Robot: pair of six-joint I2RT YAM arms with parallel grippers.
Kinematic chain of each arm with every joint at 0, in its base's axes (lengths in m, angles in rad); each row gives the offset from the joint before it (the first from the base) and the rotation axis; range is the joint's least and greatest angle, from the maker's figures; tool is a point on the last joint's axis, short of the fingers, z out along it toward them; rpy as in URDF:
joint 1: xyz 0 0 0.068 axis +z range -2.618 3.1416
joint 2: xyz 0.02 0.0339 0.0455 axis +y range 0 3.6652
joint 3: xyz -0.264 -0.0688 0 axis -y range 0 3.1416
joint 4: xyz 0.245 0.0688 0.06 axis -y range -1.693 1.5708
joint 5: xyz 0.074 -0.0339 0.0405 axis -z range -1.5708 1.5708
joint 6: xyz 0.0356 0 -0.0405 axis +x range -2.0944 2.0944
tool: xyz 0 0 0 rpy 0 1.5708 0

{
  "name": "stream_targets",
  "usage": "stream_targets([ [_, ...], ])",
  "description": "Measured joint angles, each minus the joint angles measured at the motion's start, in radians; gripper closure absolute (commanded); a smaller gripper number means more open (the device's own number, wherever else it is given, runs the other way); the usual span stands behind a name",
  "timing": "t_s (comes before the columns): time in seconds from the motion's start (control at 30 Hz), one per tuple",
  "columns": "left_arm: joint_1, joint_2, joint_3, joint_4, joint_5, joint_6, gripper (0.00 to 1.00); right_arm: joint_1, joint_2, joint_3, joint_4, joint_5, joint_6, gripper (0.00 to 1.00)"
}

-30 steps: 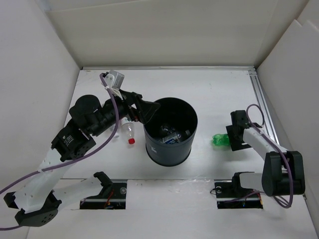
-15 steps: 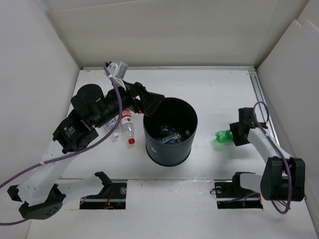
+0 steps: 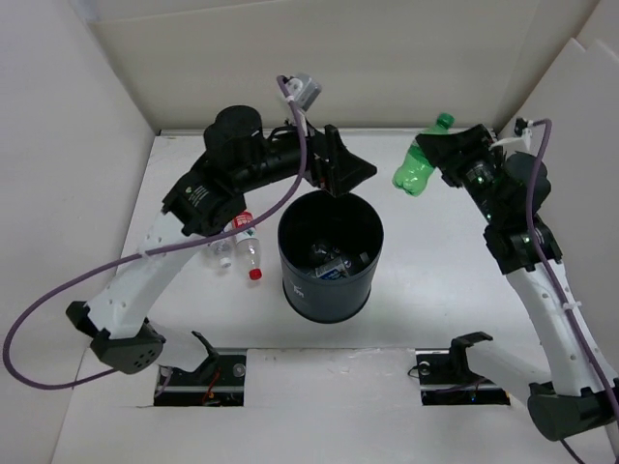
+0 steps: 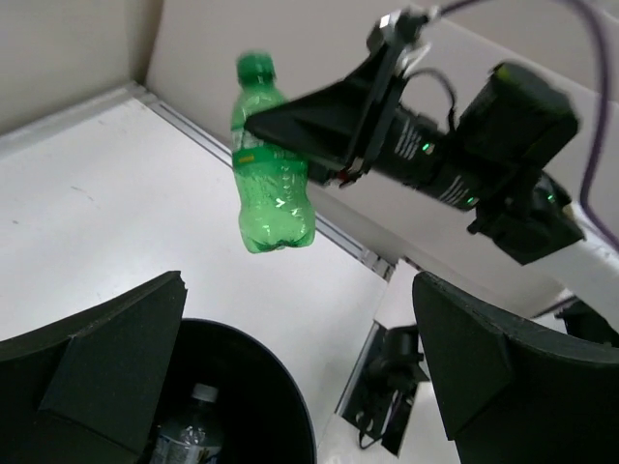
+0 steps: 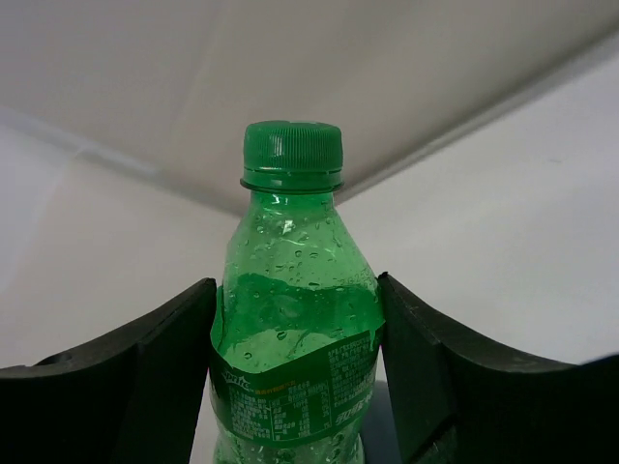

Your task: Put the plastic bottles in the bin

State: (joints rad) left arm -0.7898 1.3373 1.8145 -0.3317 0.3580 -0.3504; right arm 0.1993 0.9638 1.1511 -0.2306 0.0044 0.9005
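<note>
A green bottle [image 3: 416, 169] hangs in the air right of the bin, cap up, with my right gripper [image 3: 443, 155] shut on its labelled waist [image 5: 295, 329]. The left wrist view also shows this green bottle [image 4: 271, 184] held off the table. The black bin [image 3: 324, 302] stands mid-table with several clear bottles [image 3: 334, 261] inside; one clear bottle [image 4: 189, 435] shows through its mouth. My left gripper [image 3: 343, 172] hovers open and holds nothing above the bin's far rim [image 4: 290, 401]. A clear bottle with a red cap [image 3: 250, 251] and another clear bottle [image 3: 222, 249] lie left of the bin.
White walls close in the table at the back and on both sides. A metal rail [image 3: 508, 193] runs along the right edge. The arm bases sit in two slots [image 3: 203, 372] [image 3: 464, 372] at the near edge.
My right gripper closed on the green bottle and raised it off the table, up and toward the back. My left arm rose and swung right, from the bin's left side to over its far rim.
</note>
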Motion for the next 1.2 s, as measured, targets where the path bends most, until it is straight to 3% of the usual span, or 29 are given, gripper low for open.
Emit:
stream_targets([
  [0.23, 0.0, 0.076, 0.0, 0.012, 0.108, -0.022, 0.0, 0.192, 0.116, 0.171, 0.221, -0.241, -0.072, 1.0],
  [0.47, 0.006, 0.071, -0.008, 0.052, 0.132, -0.039, 0.03, 0.364, 0.205, 0.227, 0.333, -0.327, -0.072, 1.0],
  [0.57, 0.005, 0.068, -0.021, 0.054, 0.146, -0.043, 0.27, 0.401, 0.229, 0.235, 0.399, -0.333, -0.051, 0.99],
  [0.6, 0.005, 0.067, -0.024, 0.052, 0.15, -0.046, 0.53, 0.41, 0.23, 0.235, 0.414, -0.333, -0.044, 0.96],
  [0.67, 0.008, 0.064, -0.029, 0.055, 0.145, -0.06, 0.69, 0.417, 0.229, 0.235, 0.433, -0.333, -0.053, 0.83],
  [0.7, 0.012, 0.061, -0.031, 0.059, 0.15, -0.064, 0.75, 0.417, 0.227, 0.235, 0.44, -0.335, -0.059, 0.51],
  [0.73, 0.013, 0.058, -0.035, 0.063, 0.146, -0.061, 0.85, 0.418, 0.228, 0.236, 0.445, -0.337, -0.063, 0.25],
  [0.77, 0.012, 0.052, -0.042, 0.067, 0.147, -0.064, 0.86, 0.418, 0.228, 0.236, 0.447, -0.339, -0.066, 0.0],
  [0.97, 0.004, -0.014, -0.178, 0.079, 0.101, -0.024, 0.87, 0.408, 0.188, 0.222, 0.393, -0.32, -0.14, 0.0],
  [1.1, 0.004, -0.054, -0.293, 0.089, 0.061, -0.005, 0.87, 0.336, 0.089, 0.184, 0.288, -0.246, -0.219, 0.0],
  [1.13, 0.005, -0.065, -0.331, 0.093, 0.054, -0.002, 0.82, 0.317, 0.057, 0.167, 0.267, -0.228, -0.237, 0.0],
  [1.17, 0.005, -0.076, -0.367, 0.097, 0.048, -0.002, 0.54, 0.291, 0.027, 0.15, 0.249, -0.211, -0.253, 0.0],
  [1.2, 0.004, -0.085, -0.397, 0.098, 0.042, -0.002, 0.37, 0.269, -0.001, 0.135, 0.23, -0.196, -0.266, 0.0],
])
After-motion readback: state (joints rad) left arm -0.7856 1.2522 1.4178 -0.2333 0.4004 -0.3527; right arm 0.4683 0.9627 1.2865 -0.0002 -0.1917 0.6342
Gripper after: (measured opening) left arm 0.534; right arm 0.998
